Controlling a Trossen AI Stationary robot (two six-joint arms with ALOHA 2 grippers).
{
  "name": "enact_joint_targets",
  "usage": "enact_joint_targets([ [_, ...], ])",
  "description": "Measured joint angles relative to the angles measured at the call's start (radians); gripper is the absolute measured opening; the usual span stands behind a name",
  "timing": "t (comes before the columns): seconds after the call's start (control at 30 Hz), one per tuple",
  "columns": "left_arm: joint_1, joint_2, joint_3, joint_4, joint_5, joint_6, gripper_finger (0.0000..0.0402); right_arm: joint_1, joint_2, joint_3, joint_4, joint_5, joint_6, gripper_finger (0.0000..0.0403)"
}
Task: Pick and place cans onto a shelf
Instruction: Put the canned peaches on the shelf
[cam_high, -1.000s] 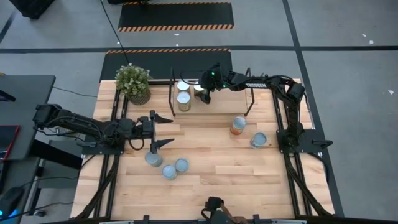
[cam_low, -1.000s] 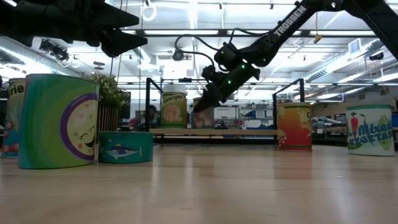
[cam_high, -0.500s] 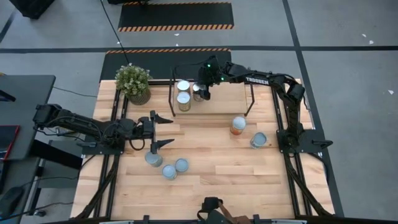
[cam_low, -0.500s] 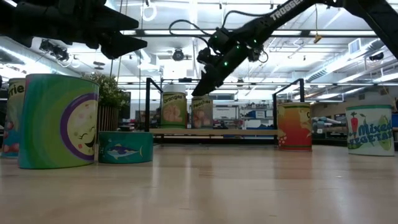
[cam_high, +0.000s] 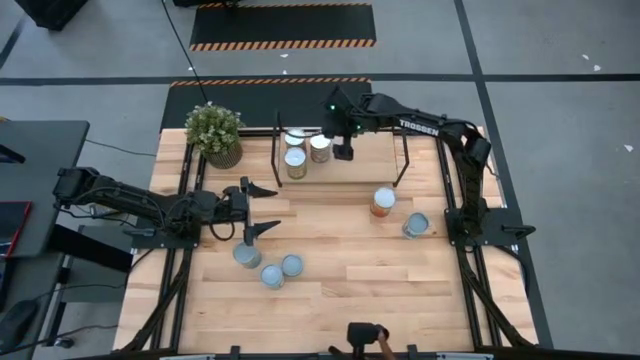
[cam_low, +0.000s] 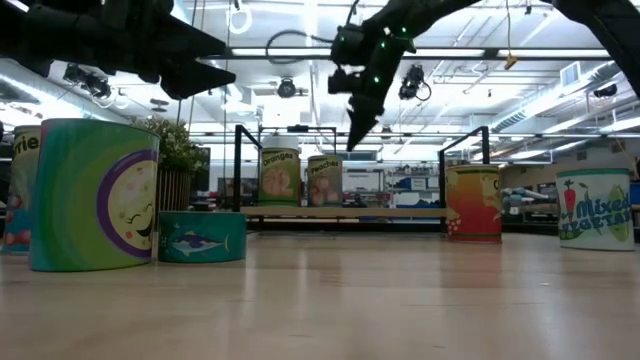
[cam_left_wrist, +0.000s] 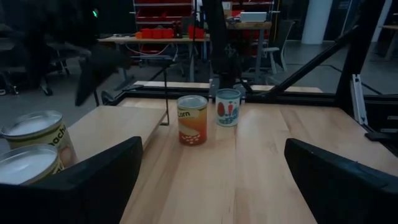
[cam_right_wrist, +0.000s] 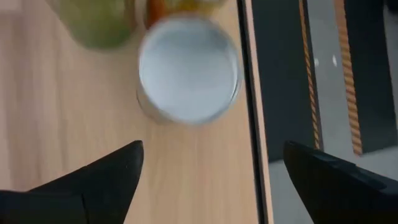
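The shelf (cam_high: 365, 165) is a light wooden board between black brackets at the table's far side. Three cans stand on it: a tan-labelled one (cam_high: 320, 148) and two more (cam_high: 296, 160) to its left. My right gripper (cam_high: 342, 152) is open and hovers above the shelf, just right of the tan can (cam_right_wrist: 188, 68), pointing down. My left gripper (cam_high: 276, 210) is open and empty at the table's left, above three cans (cam_high: 271, 275). Two more cans (cam_high: 383, 201) stand at the right. In the low view the right gripper's fingertips are about level with the tops of the shelf cans (cam_low: 325, 180).
A potted green plant (cam_high: 214, 132) stands at the far left corner beside the shelf. The shelf's black uprights (cam_high: 402, 160) rise on each side of the board. The board's right half shows bare wood.
My right gripper has risen off the tan can, which stays upright on the shelf next to the other two. The gripper has gone up and a little toward the table's right edge. The left arm has kept still.
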Motion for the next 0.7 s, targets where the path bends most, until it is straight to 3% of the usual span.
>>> enact_joint_targets([
  [0.13,0.0,0.0,0.0,0.004,0.0,-0.001,0.04,-0.003,0.003,-0.114,0.12,0.079,0.016,0.0384],
  [0.37,0.0,0.0,0.0,0.004,0.0,-0.021,0.04,-0.02,0.003,-0.219,0.338,0.083,0.017,0.0377],
  [0.53,0.0,0.0,0.0,0.004,0.0,-0.02,0.04,-0.023,0.003,-0.221,0.379,0.055,0.016,0.0377],
  [0.7,0.0,0.0,0.0,-0.008,0.0,-0.023,0.04,-0.022,-0.013,-0.221,0.305,0.103,0.015,0.0377],
])
